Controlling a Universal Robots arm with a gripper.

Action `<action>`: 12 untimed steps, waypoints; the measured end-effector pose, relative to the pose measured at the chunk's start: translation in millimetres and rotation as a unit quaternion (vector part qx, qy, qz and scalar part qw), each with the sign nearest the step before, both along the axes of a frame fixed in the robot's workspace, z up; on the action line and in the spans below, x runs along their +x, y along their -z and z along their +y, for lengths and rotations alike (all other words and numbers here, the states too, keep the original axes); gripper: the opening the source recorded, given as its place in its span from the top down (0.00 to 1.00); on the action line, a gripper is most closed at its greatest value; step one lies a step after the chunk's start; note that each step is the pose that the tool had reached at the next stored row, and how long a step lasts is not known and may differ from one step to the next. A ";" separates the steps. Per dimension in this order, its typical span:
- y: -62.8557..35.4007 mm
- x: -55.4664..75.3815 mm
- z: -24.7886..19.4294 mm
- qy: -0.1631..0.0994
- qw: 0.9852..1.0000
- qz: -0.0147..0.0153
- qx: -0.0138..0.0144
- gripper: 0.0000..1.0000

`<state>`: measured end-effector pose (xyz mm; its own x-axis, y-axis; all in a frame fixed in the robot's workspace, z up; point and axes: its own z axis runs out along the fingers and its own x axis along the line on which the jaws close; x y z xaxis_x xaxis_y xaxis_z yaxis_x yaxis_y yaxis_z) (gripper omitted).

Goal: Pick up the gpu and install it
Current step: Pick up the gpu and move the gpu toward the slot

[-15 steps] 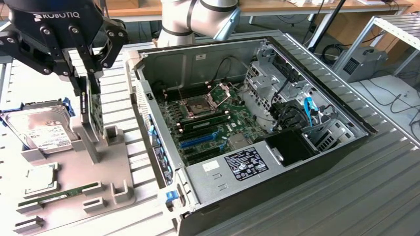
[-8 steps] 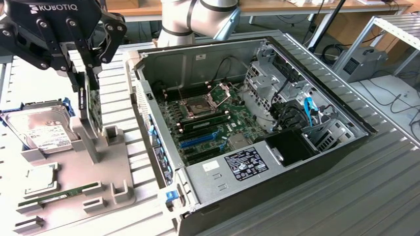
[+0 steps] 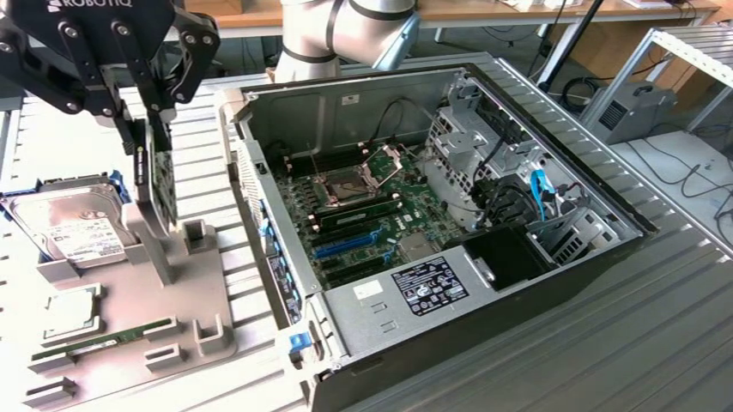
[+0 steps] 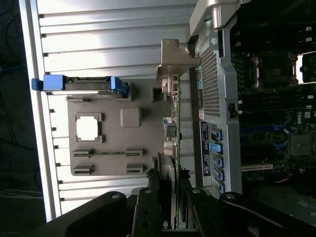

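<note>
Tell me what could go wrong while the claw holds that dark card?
The claw pinches the gpu by its upper edge alone, so it might tilt or slip. Its lower end hangs close to the gray holder posts and could snag. The computer case wall stands close beside it, so a bump is possible.

Black gripper (image 3: 143, 129) built of linked bars, pale round pivot pins set at its joints, white ROBOTIQ lettering printed across the top (partly cut off), arm (image 3: 332, 30) formed as a silver-grey tube, ringed by dark seams, blue-grey cap (image 3: 396, 47) fitted at one joint
</note>
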<state>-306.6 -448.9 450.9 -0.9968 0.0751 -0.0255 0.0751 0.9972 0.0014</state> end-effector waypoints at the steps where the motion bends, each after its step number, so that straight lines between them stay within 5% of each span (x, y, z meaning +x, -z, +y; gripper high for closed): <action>1: -0.9 0.0 0.0 0.000 1.000 0.000 0.000 0.74; 12: -11.2 0.0 0.0 0.000 1.000 0.000 0.000 0.74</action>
